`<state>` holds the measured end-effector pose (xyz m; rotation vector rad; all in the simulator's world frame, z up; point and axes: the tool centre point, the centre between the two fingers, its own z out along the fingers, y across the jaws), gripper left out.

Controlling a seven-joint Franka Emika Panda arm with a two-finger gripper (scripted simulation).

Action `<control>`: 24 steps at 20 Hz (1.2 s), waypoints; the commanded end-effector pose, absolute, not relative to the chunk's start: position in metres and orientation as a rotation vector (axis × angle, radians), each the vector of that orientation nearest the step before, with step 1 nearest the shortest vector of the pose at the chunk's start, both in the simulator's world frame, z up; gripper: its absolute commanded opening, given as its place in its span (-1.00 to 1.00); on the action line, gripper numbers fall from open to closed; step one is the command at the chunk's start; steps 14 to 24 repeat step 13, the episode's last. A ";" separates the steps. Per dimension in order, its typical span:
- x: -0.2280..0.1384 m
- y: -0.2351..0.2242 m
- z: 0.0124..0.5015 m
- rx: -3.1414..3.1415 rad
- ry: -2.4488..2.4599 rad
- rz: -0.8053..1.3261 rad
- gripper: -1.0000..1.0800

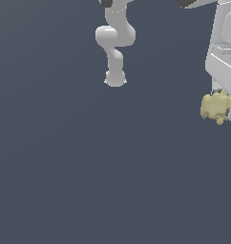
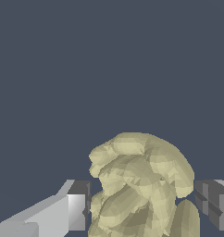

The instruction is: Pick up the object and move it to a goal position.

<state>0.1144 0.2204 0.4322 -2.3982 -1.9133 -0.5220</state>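
The object [image 1: 215, 106] is a small pale yellow-beige knobbly lump at the exterior view's right edge, sitting at the lower end of my white gripper [image 1: 221, 112]. In the wrist view the object [image 2: 141, 185] fills the whole gap of the gripper [image 2: 141, 206]. One finger [image 2: 79, 206] presses one side of the lump and the other finger [image 2: 213, 203] meets the opposite side. The gripper is shut on the object. Most of the fingers are hidden behind the lump in the exterior view.
The arm's white links and base [image 1: 115, 47] rise at the upper middle of the exterior view. A plain dark grey-blue floor [image 1: 89, 181] fills everything else in both views. No goal marker shows.
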 end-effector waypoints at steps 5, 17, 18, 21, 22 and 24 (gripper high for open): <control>0.101 0.237 0.475 -2.296 -2.013 -0.571 -1.00; 0.099 0.238 0.480 -2.283 -2.023 -0.577 -1.00; 0.099 0.238 0.480 -2.283 -2.023 -0.577 -1.00; 0.099 0.238 0.480 -2.283 -2.023 -0.577 -1.00; 0.099 0.238 0.480 -2.283 -2.023 -0.577 -1.00; 0.099 0.238 0.480 -2.283 -2.023 -0.577 -1.00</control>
